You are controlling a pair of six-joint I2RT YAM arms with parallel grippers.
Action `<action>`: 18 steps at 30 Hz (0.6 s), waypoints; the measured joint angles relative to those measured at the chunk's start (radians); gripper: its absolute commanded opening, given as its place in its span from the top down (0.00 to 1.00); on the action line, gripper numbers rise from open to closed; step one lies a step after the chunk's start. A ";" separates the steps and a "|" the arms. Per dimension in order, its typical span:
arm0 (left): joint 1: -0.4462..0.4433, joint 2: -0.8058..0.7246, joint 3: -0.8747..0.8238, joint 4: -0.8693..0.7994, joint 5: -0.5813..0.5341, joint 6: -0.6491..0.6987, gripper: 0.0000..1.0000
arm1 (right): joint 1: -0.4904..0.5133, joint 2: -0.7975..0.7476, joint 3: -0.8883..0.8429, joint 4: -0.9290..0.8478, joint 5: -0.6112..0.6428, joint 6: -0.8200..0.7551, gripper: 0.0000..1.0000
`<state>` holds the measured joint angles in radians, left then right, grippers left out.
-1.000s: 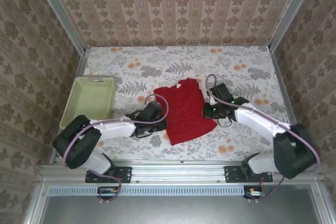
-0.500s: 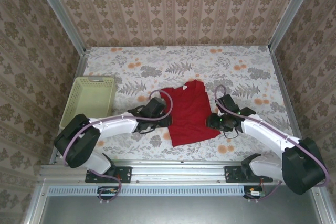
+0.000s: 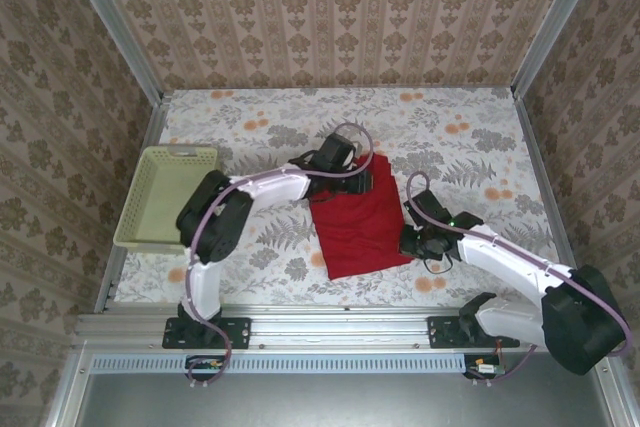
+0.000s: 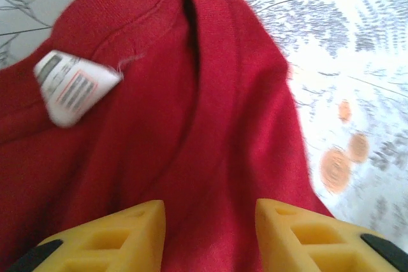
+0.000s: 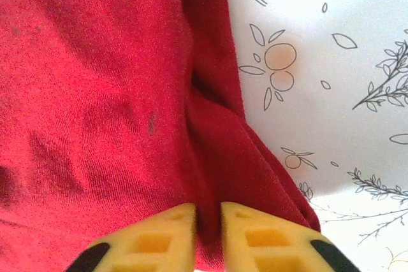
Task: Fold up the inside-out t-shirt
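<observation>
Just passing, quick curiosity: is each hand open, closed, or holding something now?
Left hand: open, over the red shirt.
Right hand: closed on a fold of the red shirt.

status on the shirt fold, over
Left gripper fingers apart over the collar. Right gripper shut on the t-shirt at its right edge. Folded narrow, flat on table. Basket off left, not in the way.

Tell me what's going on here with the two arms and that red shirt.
Two robot arms are folding a red t-shirt lying partly folded on the flowered table. The left hand hovers open over the collar end, beside the white label. The right hand is pinched shut on a fold at the shirt's right edge.
</observation>
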<state>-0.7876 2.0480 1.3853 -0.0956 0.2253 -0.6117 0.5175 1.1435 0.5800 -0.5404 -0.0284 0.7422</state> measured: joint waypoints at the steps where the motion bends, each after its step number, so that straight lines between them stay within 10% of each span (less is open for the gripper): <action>1: 0.007 0.041 0.028 -0.008 0.003 0.003 0.59 | 0.007 -0.010 -0.002 -0.005 0.011 0.012 0.97; 18: 0.071 0.129 0.134 -0.053 0.042 0.047 0.52 | 0.040 -0.144 -0.062 -0.047 0.109 0.145 1.00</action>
<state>-0.7166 2.1773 1.5196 -0.1482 0.2668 -0.5652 0.5575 0.9997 0.5179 -0.5869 0.0811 0.8871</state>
